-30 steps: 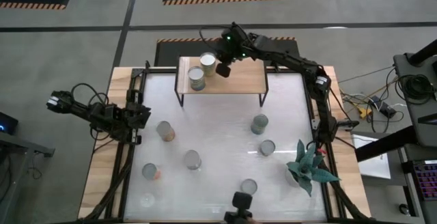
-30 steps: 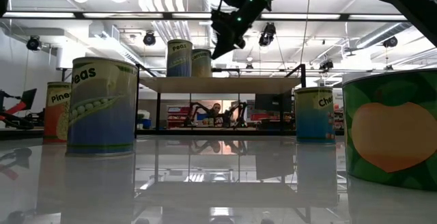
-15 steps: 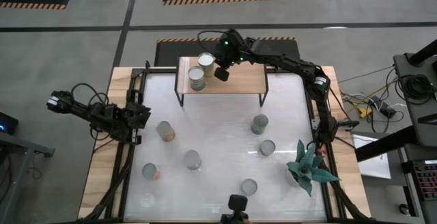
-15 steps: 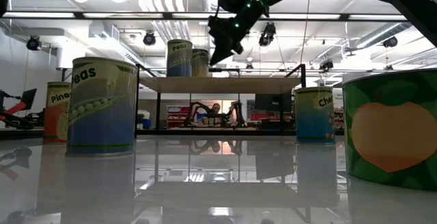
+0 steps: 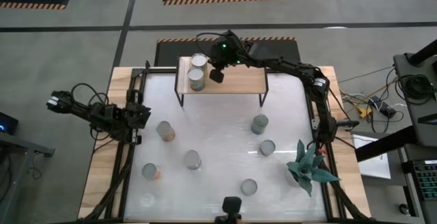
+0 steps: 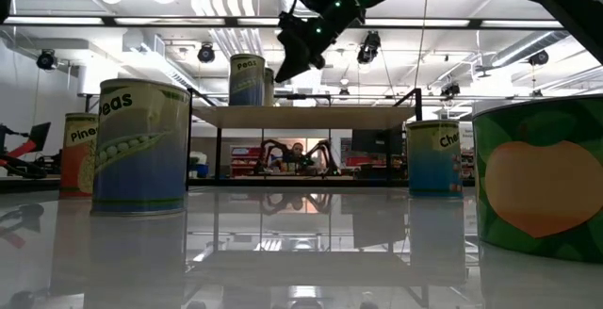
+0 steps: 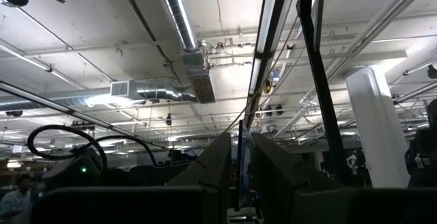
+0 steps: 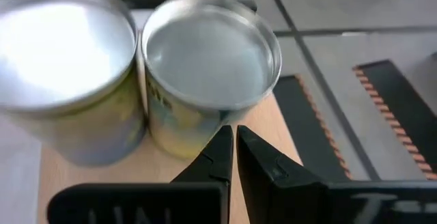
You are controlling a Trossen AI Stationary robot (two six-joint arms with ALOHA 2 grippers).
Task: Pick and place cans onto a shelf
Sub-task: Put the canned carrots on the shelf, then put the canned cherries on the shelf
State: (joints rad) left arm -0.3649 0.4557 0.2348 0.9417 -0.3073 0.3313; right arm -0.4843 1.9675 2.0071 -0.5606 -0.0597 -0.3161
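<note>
The light-wood shelf (image 5: pixel 235 82) stands at the table's far edge. Two cans stand upright on its left end: a near can (image 5: pixel 196 79) and a far can (image 5: pixel 199 61), also in the right wrist view (image 8: pixel 65 43) (image 8: pixel 212 50). My right gripper (image 5: pixel 217 74) is shut, just right of these cans above the shelf board; it also shows in the low view (image 6: pixel 294 56). My left gripper (image 5: pixel 141 115) waits shut at the table's left edge, pointing up. Several more cans stand on the white table, such as one at the centre (image 5: pixel 192 159) and one at the right (image 5: pixel 259 123). My right gripper's shut fingertips (image 8: pixel 224 136) meet the far can's side wall (image 8: pixel 198 132) below its rim, on the side facing the table's right. The fingers come slanting down from the right. The can stands upright on the shelf, close against the near can.
Loose cans (image 5: pixel 166 131) (image 5: pixel 149 171) (image 5: pixel 267 147) (image 5: pixel 248 186) are spread over the table. A potted green plant (image 5: pixel 311 168) stands at the near right. The shelf's right part (image 5: pixel 249 74) is bare wood. Black frame rails (image 5: pixel 319 115) run along the table's sides.
My right gripper, still shut, has moved toward the table's left along the shelf. The far can has slid left on the shelf board ahead of the fingers, staying upright, and now stands at the shelf's left end beside the near can, which has stayed put.
</note>
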